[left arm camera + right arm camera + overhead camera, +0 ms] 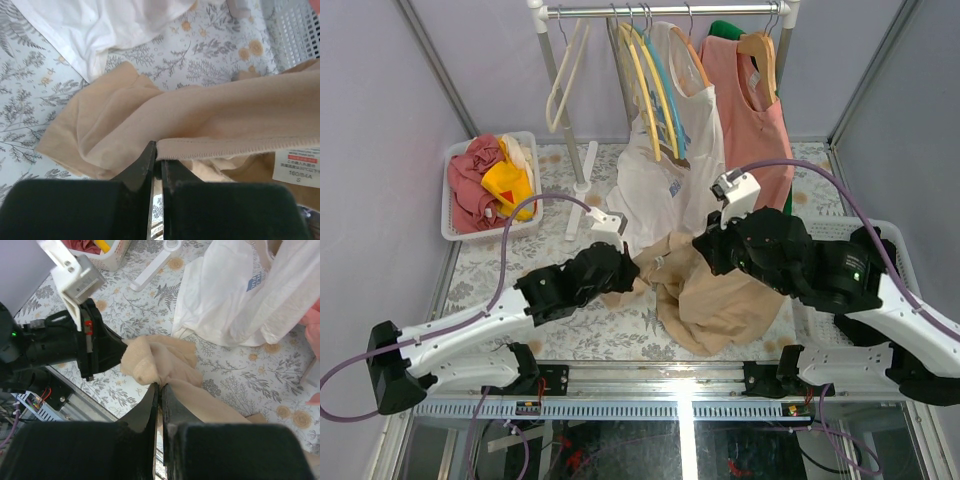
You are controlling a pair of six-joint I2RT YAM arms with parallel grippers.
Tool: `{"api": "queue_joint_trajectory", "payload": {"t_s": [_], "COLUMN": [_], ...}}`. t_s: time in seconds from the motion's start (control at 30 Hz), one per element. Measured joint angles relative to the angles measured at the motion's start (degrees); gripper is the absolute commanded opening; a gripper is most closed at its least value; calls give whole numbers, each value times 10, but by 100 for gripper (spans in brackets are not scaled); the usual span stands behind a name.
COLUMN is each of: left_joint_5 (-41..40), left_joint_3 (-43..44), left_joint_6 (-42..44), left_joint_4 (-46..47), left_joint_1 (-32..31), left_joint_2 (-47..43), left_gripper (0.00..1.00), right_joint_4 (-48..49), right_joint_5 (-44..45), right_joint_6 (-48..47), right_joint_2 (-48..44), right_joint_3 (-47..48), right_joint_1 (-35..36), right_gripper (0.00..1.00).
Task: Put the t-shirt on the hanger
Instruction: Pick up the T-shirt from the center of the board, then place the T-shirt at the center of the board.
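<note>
OPERATOR: Grip status?

TECHNICIAN: Left gripper (156, 150): jaws pressed together on the stitched edge of the t-shirt (225, 110), near the white size label (296, 167). Right gripper (160, 386): likewise clamped tight on a bunched fold of the same fabric.

OPERATOR: Location of the workpiece?

TECHNICIAN: Slung between both grippers over the floral tablecloth (580, 335), lower part heaped on the cloth. Not yet on the hanger (665, 95), which hangs from the rail (660, 11) at the back, well apart, crowded beside yellow hangers (642, 80).

OPERATOR: Material notes?

TECHNICIAN: Shirt: thin, soft tan knit, limp and creased, no shape of its own. Edge doubled and stitched, probably firmer than the body. Hanger: thin light-blue plastic, rigid, with sloped shoulders.

OPERATOR: Failure modes?

TECHNICIAN:
- Slip from a narrow pinch, caused by pulling the grips apart too hard or by the weight of the hanging cloth.
- Neck opening collapsed flat, likely if either grip holds both layers. No entry then for the hanger arm.
- Both grippers occupied. Releasing one to fetch the hanger risks the cloth dropping back into a heap.
- Snagging on the white printed shirt (660, 190) draped below the rail, or dislodging neighbouring hangers on withdrawal.
</note>
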Motion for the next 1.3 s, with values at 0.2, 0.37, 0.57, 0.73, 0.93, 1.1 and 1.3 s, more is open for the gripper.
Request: {"api": "queue_joint_trajectory", "payload": {"t_s": [0.2, 0.37, 0.57, 0.73, 0.93, 1.1, 1.3], "left_joint_5": [-44, -84, -126, -159, -182, -182, -150], "left_joint_3": [103, 255, 474, 648, 787, 775, 633], "left_joint_6": [15, 48, 106, 160, 217, 235, 210], "left_joint_4": [-81, -159, -231, -287, -314, -311, -306], "left_joint_1": [0, 0, -1, -3, -3, -3, -3], "left_joint_2": [-1, -13, 18, 88, 146, 129, 89], "left_gripper": [0, 0, 0, 0, 0, 0, 0], "right_joint_4": [-3, 2, 21, 36, 42, 45, 44], "right_joint_5": [10, 0, -33, -36, -33, -33, -33], "right_joint_6": [-1, -17, -52, -100, -154, -165, -130], "right_joint_2": [-31, -74, -69, -3, 76, 66, -30], "right_joint_3": [-4, -3, 52, 172, 309, 297, 132], "right_joint_1": [0, 0, 0, 0, 0, 0, 0], "right_gripper": [0, 0, 0, 0, 0, 0, 0]}}
